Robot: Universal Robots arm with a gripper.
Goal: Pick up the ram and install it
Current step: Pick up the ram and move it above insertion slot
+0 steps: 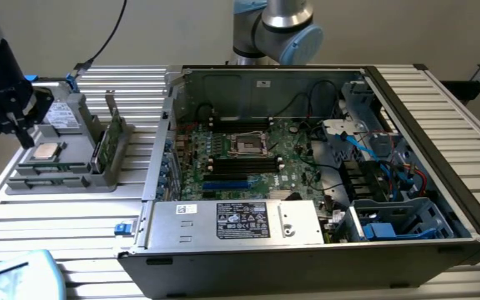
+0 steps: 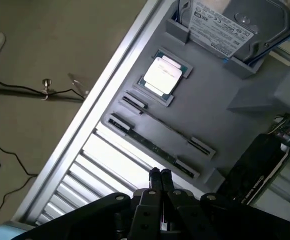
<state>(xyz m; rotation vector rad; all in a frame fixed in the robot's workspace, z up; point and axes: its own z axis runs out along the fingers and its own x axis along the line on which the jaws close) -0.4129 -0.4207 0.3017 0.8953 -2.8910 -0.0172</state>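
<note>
Robot arm over a parts station: a grey holder (image 1: 73,181) on the slatted worktop (image 1: 65,219) carries a square silver processor chip (image 2: 162,76), a hard drive (image 2: 235,20) standing at its back, and a wider green card (image 1: 110,134) set on edge with a metal bracket. The ram (image 2: 152,144), a long, narrow dark-green stick seen edge-on, lies in the holder's outermost cradle between end clips. The black claw (image 2: 160,174) hovers well above it, fingers pressed together, gripping nothing. At the exterior view's right, the open computer case (image 1: 265,81) holds the motherboard (image 1: 249,150).
</note>
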